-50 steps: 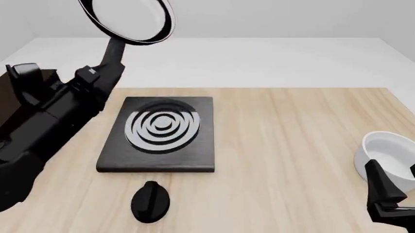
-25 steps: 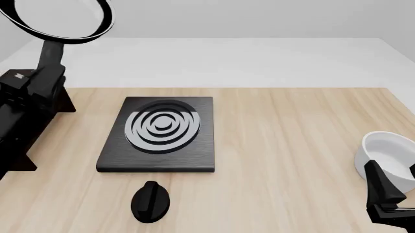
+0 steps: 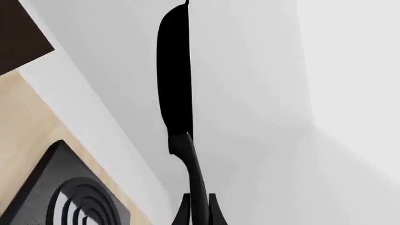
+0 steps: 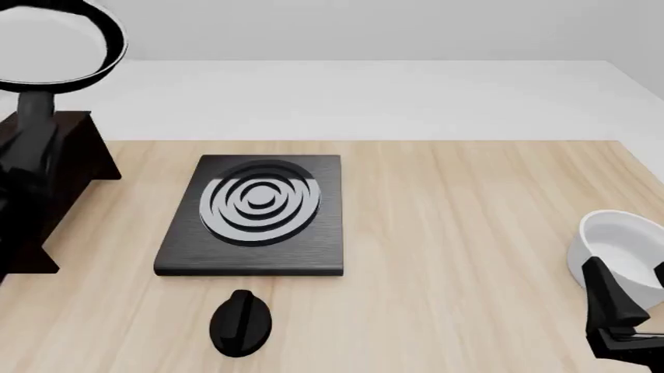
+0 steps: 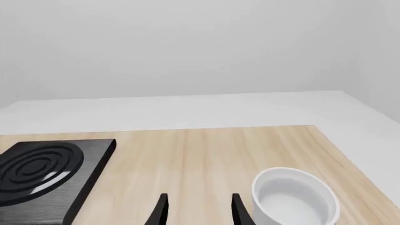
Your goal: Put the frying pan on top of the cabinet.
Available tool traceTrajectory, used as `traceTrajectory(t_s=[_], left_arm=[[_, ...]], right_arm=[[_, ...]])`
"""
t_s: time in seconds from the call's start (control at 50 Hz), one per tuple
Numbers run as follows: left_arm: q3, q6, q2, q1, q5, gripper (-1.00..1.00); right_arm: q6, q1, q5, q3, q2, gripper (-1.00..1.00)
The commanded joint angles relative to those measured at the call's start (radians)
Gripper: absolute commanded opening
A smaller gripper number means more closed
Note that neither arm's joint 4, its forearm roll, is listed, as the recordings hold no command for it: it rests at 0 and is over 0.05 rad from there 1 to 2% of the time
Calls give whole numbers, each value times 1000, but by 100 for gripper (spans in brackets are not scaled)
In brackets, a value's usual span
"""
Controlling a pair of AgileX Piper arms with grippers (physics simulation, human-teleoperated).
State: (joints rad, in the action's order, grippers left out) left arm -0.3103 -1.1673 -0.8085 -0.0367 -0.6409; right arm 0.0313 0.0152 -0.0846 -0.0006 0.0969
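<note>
The frying pan (image 4: 52, 43), white inside with a black rim, hangs in the air at the far left, above the dark brown cabinet (image 4: 89, 151). My left gripper (image 3: 198, 213) is shut on the pan's slim handle (image 3: 192, 164). In the left wrist view the pan (image 3: 175, 70) shows edge-on, with a corner of the cabinet (image 3: 18, 37) beside it. In the front view the left arm (image 4: 21, 179) covers much of the cabinet's top. My right gripper (image 5: 198, 211) is open and empty, low at the near right next to the white bowl (image 5: 293, 197).
A flat black stove plate (image 4: 254, 214) with silver rings lies left of the table's middle. A black knob (image 4: 241, 322) lies in front of it. The white bowl (image 4: 623, 249) stands at the right edge, just behind my right gripper (image 4: 612, 322).
My left arm has carried the pan to the left and somewhat lower, from behind the stove plate's left side to above the cabinet. The right arm has not moved.
</note>
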Motion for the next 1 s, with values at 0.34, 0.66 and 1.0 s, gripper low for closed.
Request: traceTrajectory(t_s=[0.34, 0.66, 1.0], left_arm=[[55, -128, -58, 63, -150, -100], [86, -177, -93, 82, -213, -100], [114, -227, -166, 131, -295, -100]], right_arm=[[-4, -4, 8, 0, -8, 100], [-5, -7, 53, 0, -53, 100], [-7, -7, 10, 0, -9, 100]])
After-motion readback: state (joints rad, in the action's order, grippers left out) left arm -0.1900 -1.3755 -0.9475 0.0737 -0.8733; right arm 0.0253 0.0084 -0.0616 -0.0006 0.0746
